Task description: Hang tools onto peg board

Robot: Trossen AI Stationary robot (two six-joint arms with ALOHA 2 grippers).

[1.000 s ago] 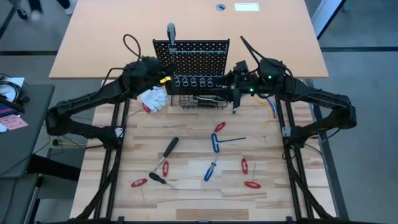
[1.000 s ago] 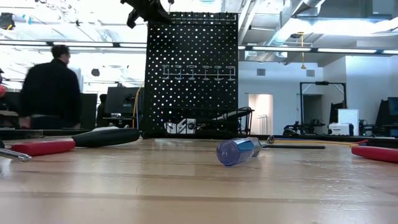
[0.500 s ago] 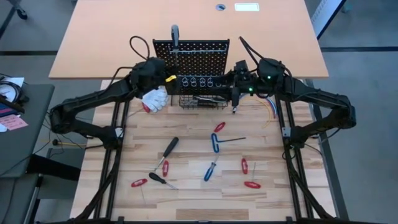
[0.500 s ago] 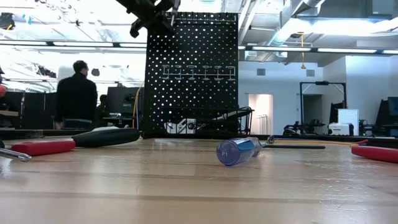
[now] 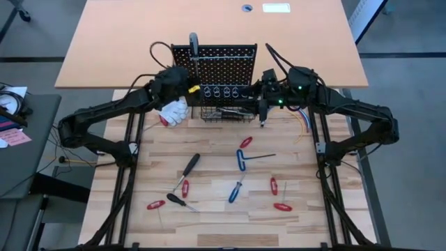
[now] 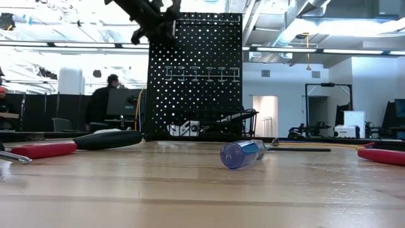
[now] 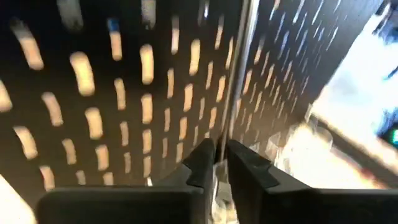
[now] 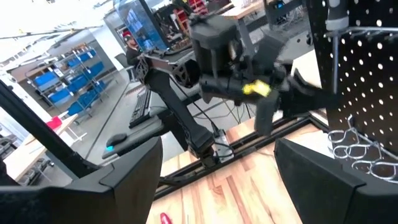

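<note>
Shifted down since a second ago: my left claw (image 5: 189, 89) now sits against the upright black perforated metal peg board (image 5: 223, 63), fingers (image 7: 202, 163) clenched on a thin silver tool shaft (image 7: 233, 87) held vertical at the board face. My right claw (image 5: 263, 106) hangs released by the board's black wire basket (image 5: 226, 113). Loose red-handled hex keys (image 5: 155, 205) lie on the wooden bench (image 5: 216, 226).

Scattered tools (image 5: 237, 160) crowd the table (image 5: 216, 143) before the peg board (image 5: 223, 59).
</note>
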